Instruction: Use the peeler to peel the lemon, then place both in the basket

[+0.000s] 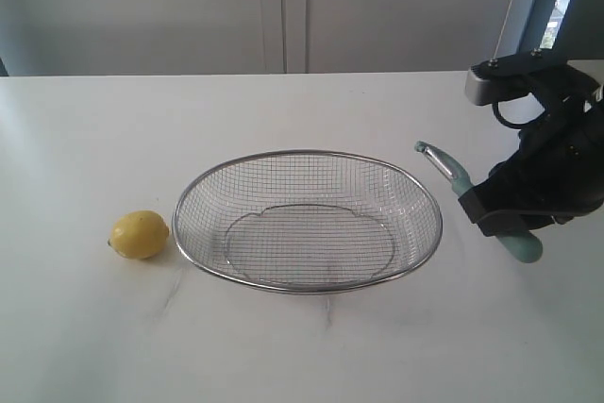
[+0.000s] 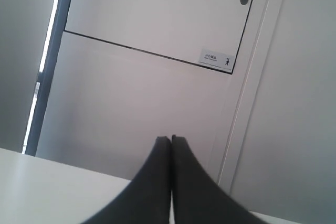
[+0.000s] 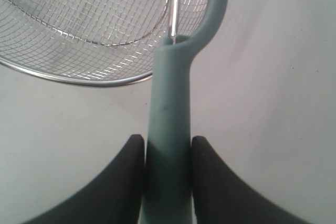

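My right claw (image 3: 168,148) has the peeler (image 3: 168,103) clamped by its teal handle. The jaws are partly closed against either side of it, and the handle runs straight out between them with the curved metal head leading. In the exterior view the peeler is tilted, head higher than the handle end and pointing toward the basket (image 1: 189,197). The basket sits just beyond that head, mid-table (image 1: 377,346), with nothing in it. The lemon (image 1: 140,234) lies on the table on the far side of the basket from this claw, just beside the rim. It is unpeeled, with its long axis roughly across the view and its nub end away from the basket. The peeler's axis aims well off the lemon, with the whole basket between them. My left claw (image 2: 171,139) is shut on nothing and faces a wall panel. It is out of the exterior view, so I can't say how near it is. The lemon lies on its side of the table, so I judge it is the claw to steady the fruit.
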`<move>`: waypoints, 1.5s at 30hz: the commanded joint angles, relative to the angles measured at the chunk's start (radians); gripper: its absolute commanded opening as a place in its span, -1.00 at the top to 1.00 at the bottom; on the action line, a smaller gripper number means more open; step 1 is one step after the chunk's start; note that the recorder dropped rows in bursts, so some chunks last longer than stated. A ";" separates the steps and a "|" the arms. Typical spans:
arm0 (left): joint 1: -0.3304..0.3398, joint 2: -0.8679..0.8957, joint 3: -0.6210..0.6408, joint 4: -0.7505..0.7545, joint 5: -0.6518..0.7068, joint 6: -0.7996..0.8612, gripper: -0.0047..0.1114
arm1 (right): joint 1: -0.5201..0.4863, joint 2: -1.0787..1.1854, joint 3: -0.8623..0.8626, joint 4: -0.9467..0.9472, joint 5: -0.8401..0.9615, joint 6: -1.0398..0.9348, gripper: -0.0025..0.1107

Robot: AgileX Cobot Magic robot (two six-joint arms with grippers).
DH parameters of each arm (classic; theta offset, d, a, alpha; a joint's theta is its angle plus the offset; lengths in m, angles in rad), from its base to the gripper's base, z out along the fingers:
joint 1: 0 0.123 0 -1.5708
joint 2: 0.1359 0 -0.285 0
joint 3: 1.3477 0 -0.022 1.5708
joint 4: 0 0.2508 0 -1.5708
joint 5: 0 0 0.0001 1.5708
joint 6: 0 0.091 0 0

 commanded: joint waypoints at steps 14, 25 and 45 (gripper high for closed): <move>0.001 -0.003 0.004 -0.003 -0.072 -0.008 0.92 | -0.006 -0.008 0.003 0.003 -0.008 0.002 0.96; 0.001 0.041 -0.108 -0.003 -0.199 0.078 0.92 | -0.006 -0.008 0.003 0.003 -0.008 0.002 0.96; -0.039 1.081 -0.914 0.518 0.618 0.158 0.92 | -0.006 -0.008 0.003 0.003 -0.011 0.002 0.96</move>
